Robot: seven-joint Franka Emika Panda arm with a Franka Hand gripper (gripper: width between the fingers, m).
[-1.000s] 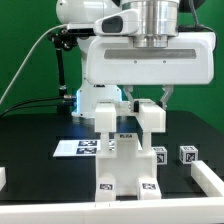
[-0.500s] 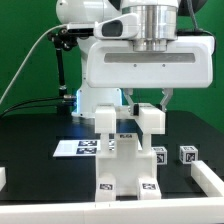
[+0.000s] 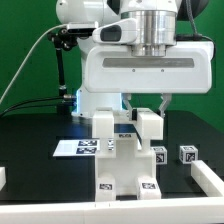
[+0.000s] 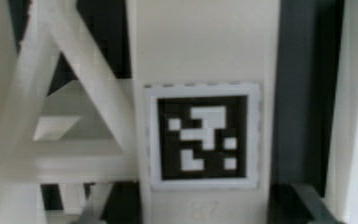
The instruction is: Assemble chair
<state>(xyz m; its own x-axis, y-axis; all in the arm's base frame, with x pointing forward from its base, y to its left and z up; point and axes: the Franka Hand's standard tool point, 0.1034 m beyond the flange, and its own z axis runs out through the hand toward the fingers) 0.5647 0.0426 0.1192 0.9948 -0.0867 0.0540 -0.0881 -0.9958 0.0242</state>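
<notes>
The chair [image 3: 125,155] stands at lower centre of the exterior view. The gripper [image 3: 147,108] clamps one level post [image 3: 151,128]. It looks light, rigid, smooth plastic; flat post faces suit gripping.

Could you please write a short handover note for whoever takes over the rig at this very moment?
Gripper: pointing straight down over the chair assembly; its jaws seem to close on the assembly's upper part, though the contact is hard to see.
Parts: the partly built chair stands upright at the front middle of the black table. The wrist view shows a white post with a marker tag up close. Two small tagged white pieces lie loose toward the exterior view's right. The marker board lies behind the assembly.
Done: several parts joined into one standing piece.
Left: the loose pieces probably still need fitting.
</notes>
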